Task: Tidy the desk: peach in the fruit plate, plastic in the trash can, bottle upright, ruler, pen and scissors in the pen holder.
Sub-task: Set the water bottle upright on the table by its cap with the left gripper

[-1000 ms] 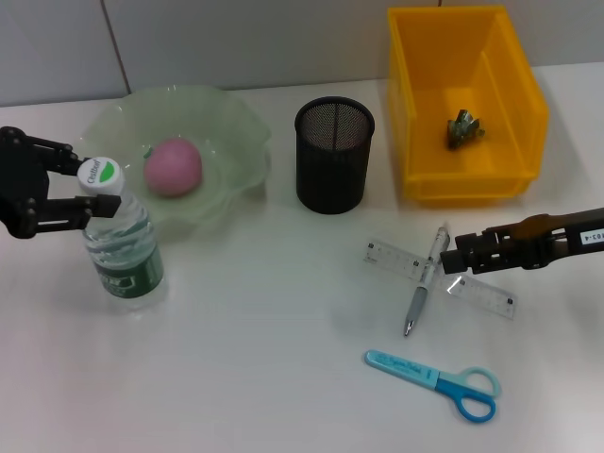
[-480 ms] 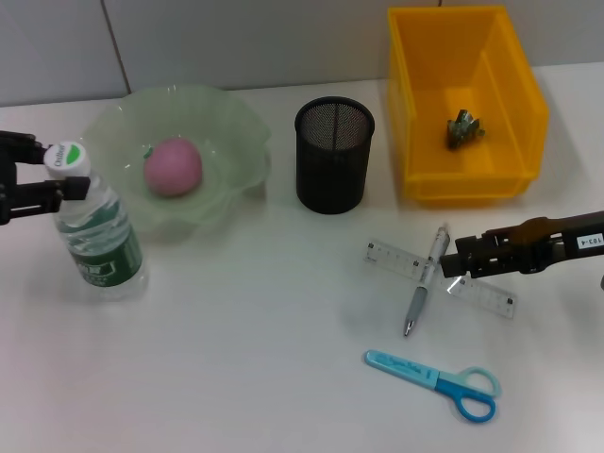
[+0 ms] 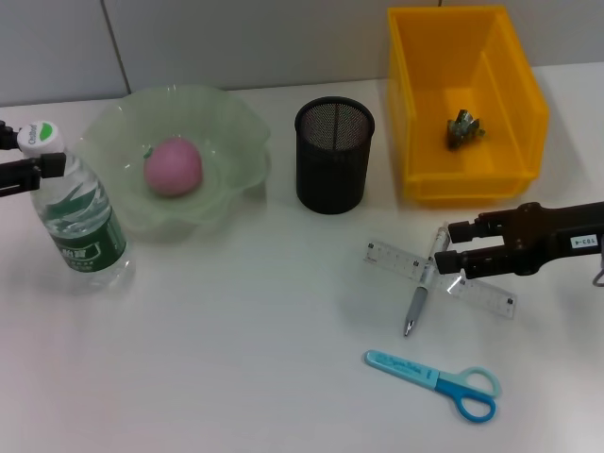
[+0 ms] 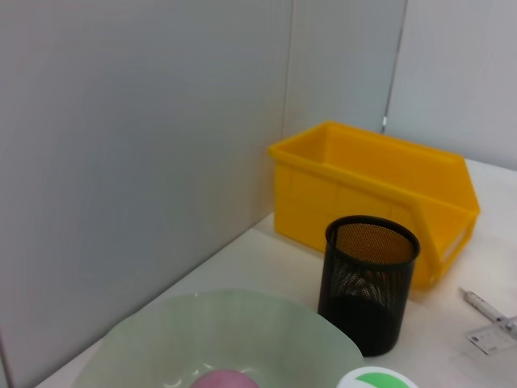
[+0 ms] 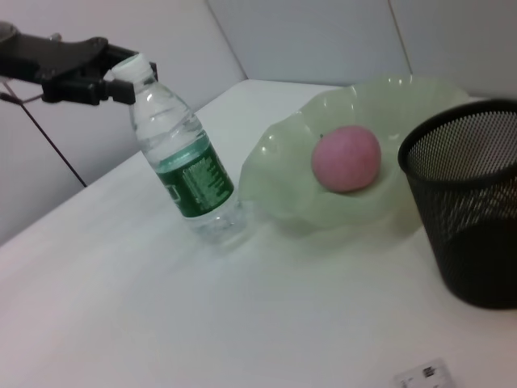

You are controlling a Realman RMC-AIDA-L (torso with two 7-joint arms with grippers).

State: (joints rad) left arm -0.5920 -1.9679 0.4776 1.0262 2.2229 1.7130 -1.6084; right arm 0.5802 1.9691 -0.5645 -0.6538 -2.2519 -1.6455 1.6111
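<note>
While the left gripper (image 3: 17, 162) stays clamped on the bottle (image 3: 74, 215) cap by the table's left edge, the right gripper (image 3: 455, 247) hovers apart over the ruler (image 3: 483, 294) and pen (image 3: 422, 293). From the right wrist, bare table (image 5: 121, 307) spreads before the upright bottle (image 5: 184, 166).

- The right hand (image 3: 453, 245) is matte black, built from two long, narrow, blocky fingers (image 3: 475, 227) running side by side out of a thicker black body.
- A small white label with dark printed characters sits on the side of that body, too small to read.
- A thin grey wire loop shows at the picture's edge behind the right hand.
- The left hand (image 5: 121, 77) is the same matte black, with slim bar-like fingers (image 5: 77, 48) and squared-off tips.
- A thin dark wall seam runs down below the left hand in the right wrist view.
</note>
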